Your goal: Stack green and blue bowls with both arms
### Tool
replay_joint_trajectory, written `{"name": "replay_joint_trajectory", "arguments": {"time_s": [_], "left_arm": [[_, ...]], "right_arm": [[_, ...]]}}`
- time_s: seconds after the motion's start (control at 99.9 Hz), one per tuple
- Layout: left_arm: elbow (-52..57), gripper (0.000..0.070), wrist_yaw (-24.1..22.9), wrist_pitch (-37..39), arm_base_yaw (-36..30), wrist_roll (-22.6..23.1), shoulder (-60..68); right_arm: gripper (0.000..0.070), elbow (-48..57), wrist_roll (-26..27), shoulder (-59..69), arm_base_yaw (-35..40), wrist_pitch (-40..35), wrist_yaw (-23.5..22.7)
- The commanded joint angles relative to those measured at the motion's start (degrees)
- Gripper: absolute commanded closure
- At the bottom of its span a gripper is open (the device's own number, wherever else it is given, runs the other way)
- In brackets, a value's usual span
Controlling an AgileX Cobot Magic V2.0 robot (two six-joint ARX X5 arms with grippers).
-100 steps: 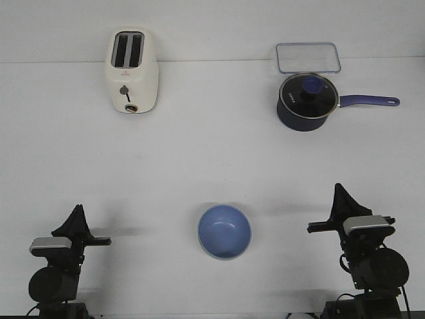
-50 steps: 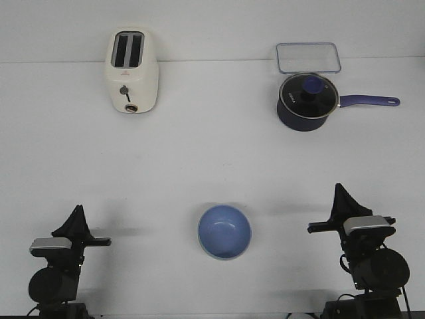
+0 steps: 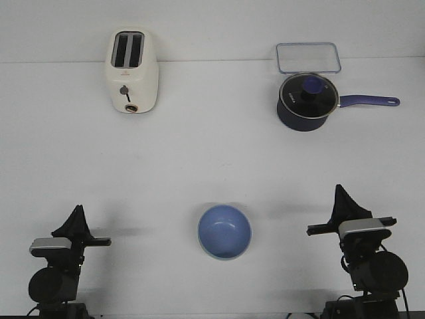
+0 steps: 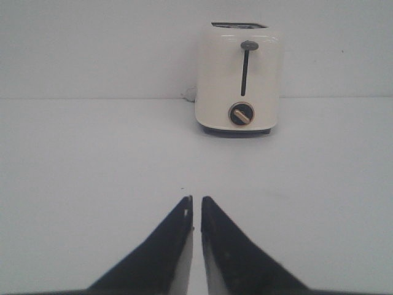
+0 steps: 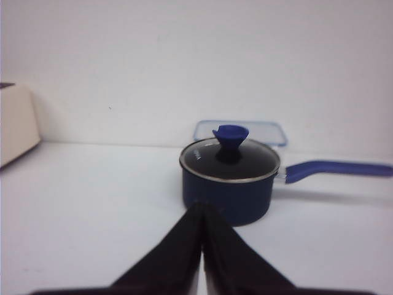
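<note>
The light blue bowl (image 3: 224,231) sits upright on the white table (image 3: 212,159), near the front edge and midway between my two arms. The green bowl does not show as a separate thing in any view. My left gripper (image 3: 79,210) is shut and empty at the front left, well left of the bowl; in the left wrist view its fingertips (image 4: 196,199) stand almost together over bare table. My right gripper (image 3: 340,190) is shut and empty at the front right, well right of the bowl; in the right wrist view (image 5: 202,206) it points toward the saucepan.
A cream toaster (image 3: 131,72) stands at the back left and shows in the left wrist view (image 4: 239,78). A dark blue lidded saucepan (image 3: 305,101) with its handle pointing right stands at the back right, with a clear rectangular lid (image 3: 308,57) behind it.
The right arm's wrist has sunk very slightly. The bowl and the left arm have not moved.
</note>
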Motion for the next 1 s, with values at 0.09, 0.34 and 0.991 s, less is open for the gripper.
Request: {"name": "replay_joint_trajectory", "arguments": {"time_s": [0.09,0.34,0.991], "left_arm": [[-1.1,0.0686,-0.1,0.7,0.0,0.0,-0.1],[-1.1,0.0686,-0.1,0.6,0.0,0.0,-0.1],[-1.1,0.0686,-0.1,0.2,0.0,0.0,0.0]], "right_arm": [[0.07,-8.0,-13.3,-7.0,0.0,0.4,0.2],[0.07,-18.1,-16.6,-15.0,0.0,1.9,4.3],[0.07,-20.3,-16.3,-15.0,0.1,4.5,4.3]]}}
